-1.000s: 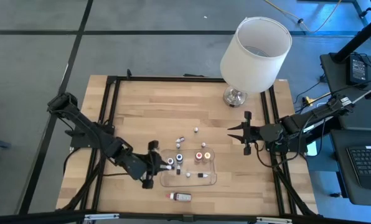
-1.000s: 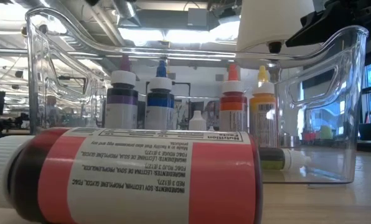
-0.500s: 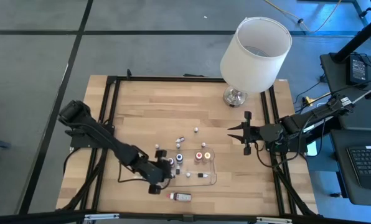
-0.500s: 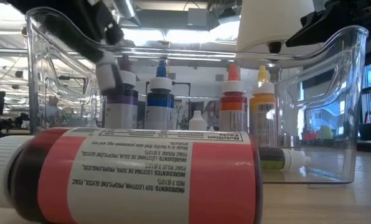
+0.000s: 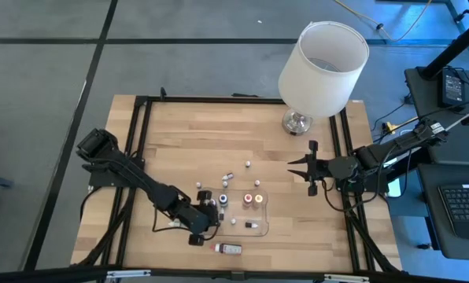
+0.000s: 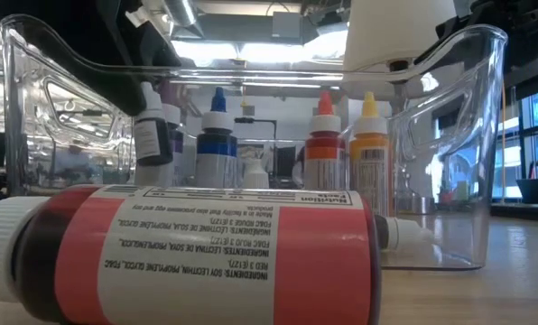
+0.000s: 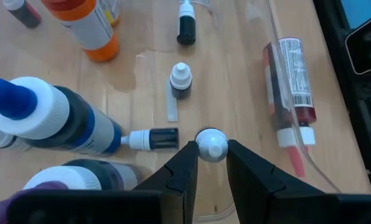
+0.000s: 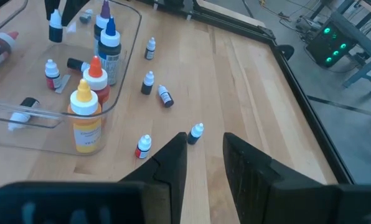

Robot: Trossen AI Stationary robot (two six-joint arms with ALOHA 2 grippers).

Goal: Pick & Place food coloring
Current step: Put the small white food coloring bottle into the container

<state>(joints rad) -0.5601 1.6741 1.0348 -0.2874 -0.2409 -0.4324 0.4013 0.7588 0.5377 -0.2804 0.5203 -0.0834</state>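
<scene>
My left gripper [image 5: 211,212] reaches over the left end of the clear tray [image 5: 260,229] and is shut on a tiny food coloring bottle [image 6: 152,135]; only its white cap [image 7: 211,143] shows in the left wrist view. Tall purple, blue [image 6: 217,144], red and orange [image 6: 370,149] bottles stand in the tray. Tiny bottles stand [image 7: 180,81] or lie [image 7: 151,138] on the tray floor. More tiny bottles [image 8: 197,132] are on the bare wood beyond the tray. My right gripper [image 5: 309,169] hovers open by the table's right edge. My left gripper pinches the tiny bottle at its white cap [image 7: 211,143] between its two fingertips [image 7: 184,163], coming from above and pointing down. The bottle hangs upright below the fingers inside the tray's left end [image 6: 34,99], beside the purple bottle. Its base looks clear of the tray floor.
A large red bottle [image 5: 230,248] lies on its side by the table's near edge, just outside the tray. A white-shaded lamp [image 5: 323,63] stands at the far right corner. Black frame rails run along the table's sides. Bare wood lies far and left of the tray.
My left gripper has moved down into the tray's left end, carrying the tiny bottle. The tray, with the bottles standing in it, has slid a little toward the table's left.
</scene>
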